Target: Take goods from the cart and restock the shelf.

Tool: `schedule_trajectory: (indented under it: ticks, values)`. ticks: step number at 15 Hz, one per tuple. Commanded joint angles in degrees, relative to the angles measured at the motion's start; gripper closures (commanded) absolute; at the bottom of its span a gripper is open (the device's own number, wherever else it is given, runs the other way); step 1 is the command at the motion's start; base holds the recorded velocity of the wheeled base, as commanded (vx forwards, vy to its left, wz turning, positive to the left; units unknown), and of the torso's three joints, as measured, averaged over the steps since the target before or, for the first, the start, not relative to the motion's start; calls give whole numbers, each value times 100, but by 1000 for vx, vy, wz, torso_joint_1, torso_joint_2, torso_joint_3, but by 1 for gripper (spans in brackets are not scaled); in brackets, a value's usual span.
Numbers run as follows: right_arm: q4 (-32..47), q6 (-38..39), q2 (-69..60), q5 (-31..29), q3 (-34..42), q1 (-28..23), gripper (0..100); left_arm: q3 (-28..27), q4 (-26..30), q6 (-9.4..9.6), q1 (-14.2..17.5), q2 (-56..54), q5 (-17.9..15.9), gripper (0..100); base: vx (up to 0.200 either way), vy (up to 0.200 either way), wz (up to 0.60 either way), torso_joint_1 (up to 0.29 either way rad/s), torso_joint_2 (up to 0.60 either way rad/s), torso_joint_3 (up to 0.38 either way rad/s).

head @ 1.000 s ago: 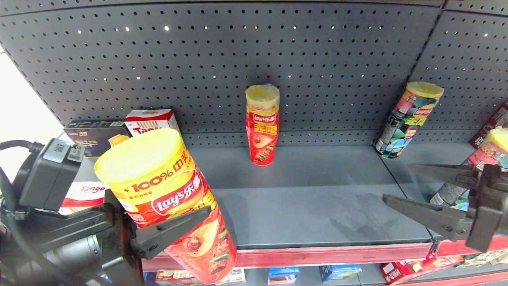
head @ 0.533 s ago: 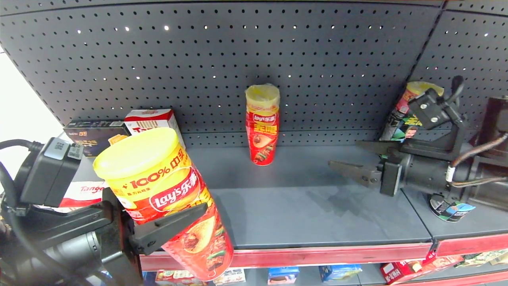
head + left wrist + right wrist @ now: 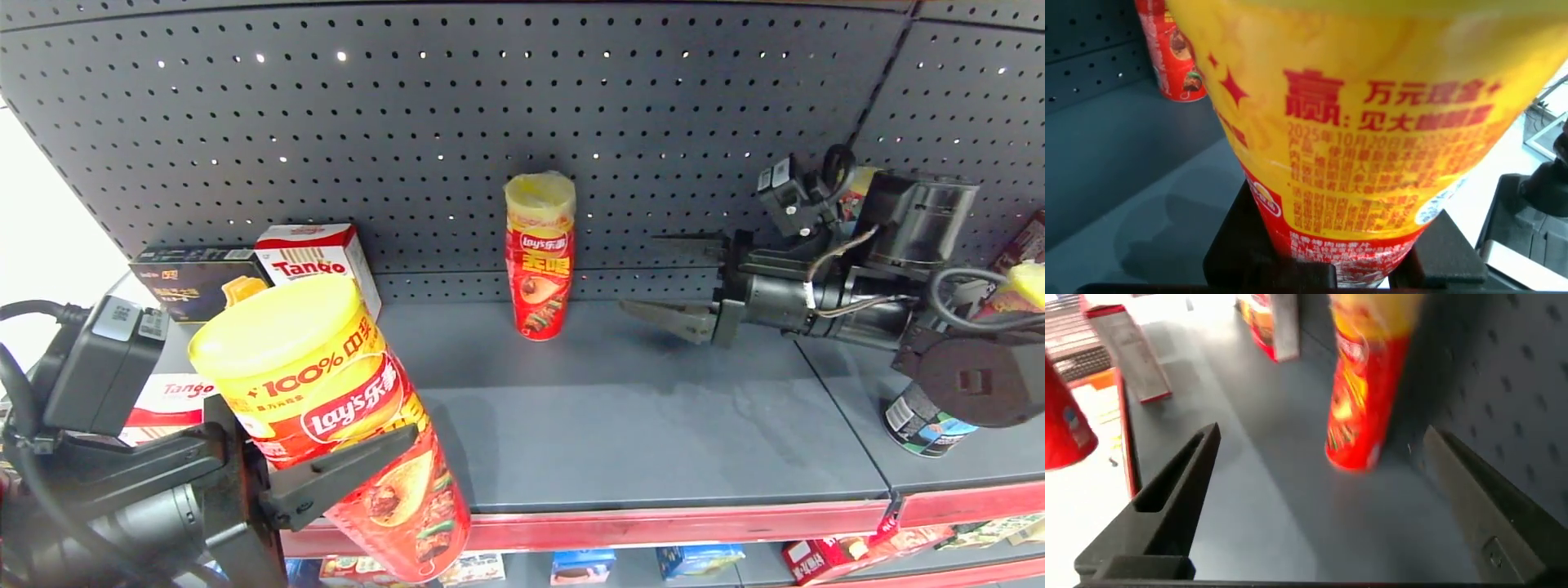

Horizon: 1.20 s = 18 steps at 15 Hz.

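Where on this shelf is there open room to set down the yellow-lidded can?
Bare shelf board in front of the standing red can, between the boxes at left and the cans at right. Crowded: the back right, where the open right tool hangs.

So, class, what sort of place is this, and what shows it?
Most likely a shop aisle: a pegboard-backed shelf with a red strip along its front edge, chip cans and snack boxes standing on it, and more packaged goods on the level below.
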Motion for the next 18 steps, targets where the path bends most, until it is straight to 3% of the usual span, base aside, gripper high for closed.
schedule_trajectory:
  ticks: [1,6,18]
  values:
    - [-84,-133,757,268,-678,13,0,-3,-2,-2,17,-16,-6,100,0,0,0,0,0,0]
    - [-67,-160,1425,277,-1434,57,0,85,-2,-2,25,-24,3,100,0,0,0,0,0,0]
    - [-14,429,2348,-22,-2181,110,0,243,7,-2,25,-51,3,100,0,0,0,0,0,0]
